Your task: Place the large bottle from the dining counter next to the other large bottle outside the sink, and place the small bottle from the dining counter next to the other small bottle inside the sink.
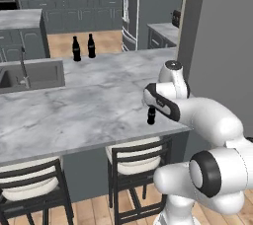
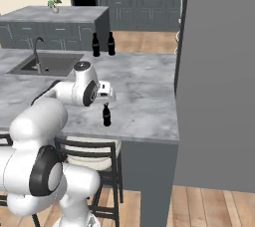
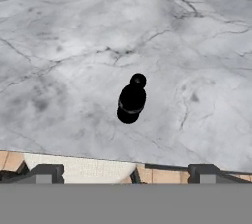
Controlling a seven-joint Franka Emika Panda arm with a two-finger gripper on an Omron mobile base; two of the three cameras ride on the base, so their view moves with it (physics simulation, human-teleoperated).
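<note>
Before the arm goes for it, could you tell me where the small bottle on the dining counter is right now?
The small bottle stands upright near the front edge of the dining counter, just above the stools, right under the gripper.

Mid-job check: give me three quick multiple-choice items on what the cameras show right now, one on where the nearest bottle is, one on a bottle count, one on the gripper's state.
1. Where does the small bottle stand?
A. In the sink
B. On the dining counter near its front edge
C. On a stool

2. How many bottles stand together at the counter's far edge?
A. Two
B. Four
C. None

3. What is the gripper doing?
A. Shut on the small bottle
B. Holding the faucet
C. Open above the small bottle, not touching it

Answers:
1 B: both base views show it upright on the marble near the stools.
2 A: the pair of dark bottles stands beyond the sink.
3 C: in the hand view the fingertips sit wide apart, with the bottle well clear of them.
</note>
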